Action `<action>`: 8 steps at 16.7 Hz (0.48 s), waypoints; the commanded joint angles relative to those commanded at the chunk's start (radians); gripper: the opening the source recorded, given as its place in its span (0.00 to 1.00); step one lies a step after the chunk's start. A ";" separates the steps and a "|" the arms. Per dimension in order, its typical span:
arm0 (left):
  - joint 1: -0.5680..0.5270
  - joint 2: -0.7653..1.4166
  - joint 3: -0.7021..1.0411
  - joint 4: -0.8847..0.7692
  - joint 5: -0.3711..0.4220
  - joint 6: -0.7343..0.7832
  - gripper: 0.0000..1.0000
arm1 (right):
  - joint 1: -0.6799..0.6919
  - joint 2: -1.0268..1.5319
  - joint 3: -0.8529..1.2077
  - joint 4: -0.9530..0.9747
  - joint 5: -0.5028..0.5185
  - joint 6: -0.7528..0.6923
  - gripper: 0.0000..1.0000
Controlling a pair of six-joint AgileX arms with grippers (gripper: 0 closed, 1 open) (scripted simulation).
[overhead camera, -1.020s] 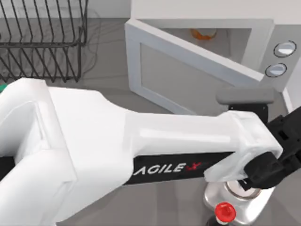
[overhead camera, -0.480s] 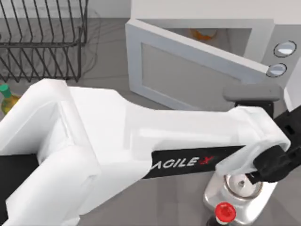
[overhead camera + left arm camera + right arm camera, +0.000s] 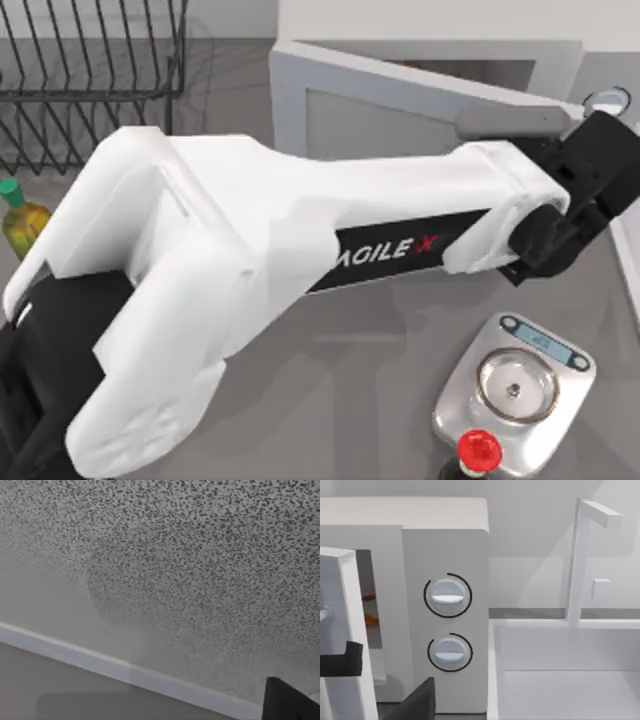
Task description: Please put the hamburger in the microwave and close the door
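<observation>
The white microwave (image 3: 430,25) stands at the back right, its two knobs (image 3: 447,596) facing the right wrist camera. Its door (image 3: 400,115) is swung nearly shut and leaves only a narrow dark gap. Through that gap an orange sliver of the hamburger (image 3: 370,619) shows inside the cavity. My left arm reaches across the table, and its black gripper (image 3: 600,150) presses against the door's outer face near the pale bar handle (image 3: 510,120). The left wrist view looks close up at the speckled window panel (image 3: 200,555) of the door.
A silver kitchen scale (image 3: 515,385) sits at the front right with a red-capped bottle (image 3: 478,450) beside it. A wire dish rack (image 3: 90,80) stands at the back left, and a green-capped bottle (image 3: 15,215) at the left edge. A white sink (image 3: 565,675) adjoins the microwave.
My left gripper has moved toward the back, swinging the door from partly open to nearly shut. The arm has lifted off the scale, which now shows whole.
</observation>
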 joint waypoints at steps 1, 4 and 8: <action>0.000 0.000 0.000 0.000 0.000 0.000 0.00 | 0.000 0.000 0.000 0.000 0.000 0.000 1.00; -0.005 -0.003 -0.005 -0.003 -0.002 0.000 0.00 | 0.000 0.000 0.000 0.000 0.000 0.000 1.00; 0.028 0.077 0.110 -0.033 0.018 0.034 0.00 | 0.000 0.000 0.000 0.000 0.000 0.000 1.00</action>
